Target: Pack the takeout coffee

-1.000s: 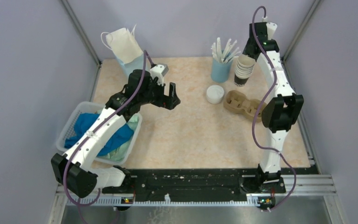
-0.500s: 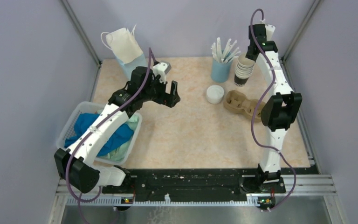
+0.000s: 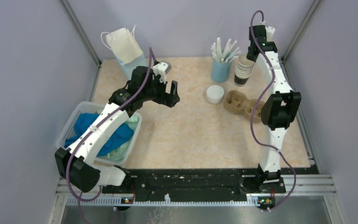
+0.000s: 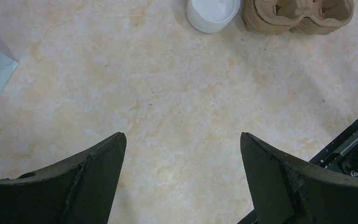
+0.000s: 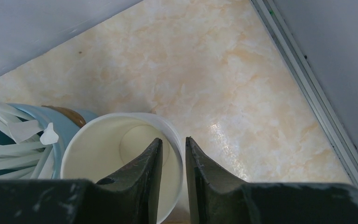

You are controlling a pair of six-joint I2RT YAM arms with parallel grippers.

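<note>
The takeout coffee is out of view. A stack of lidless paper cups (image 3: pixel 243 70) stands at the back right. My right gripper (image 5: pixel 173 138) reaches its rim at a slant. One finger is inside the top cup (image 5: pixel 107 154), the other outside, and the jaws are closing on the cup's wall. A loose white lid (image 3: pixel 215 94) lies beside a brown pulp cup carrier (image 3: pixel 242 105). My left gripper (image 4: pixel 182 135) hovers wide open over bare tabletop at the left middle, holding nothing.
A blue cup of white stirrers (image 3: pixel 221 70) stands just left of the stack. A white paper bag (image 3: pixel 123 46) stands at the back left. A white basket (image 3: pixel 74 121) with blue cloth sits under the left arm. Walls close in on three sides.
The right gripper's jaws have narrowed onto the top cup's wall. The left gripper has barely moved, staying open.
</note>
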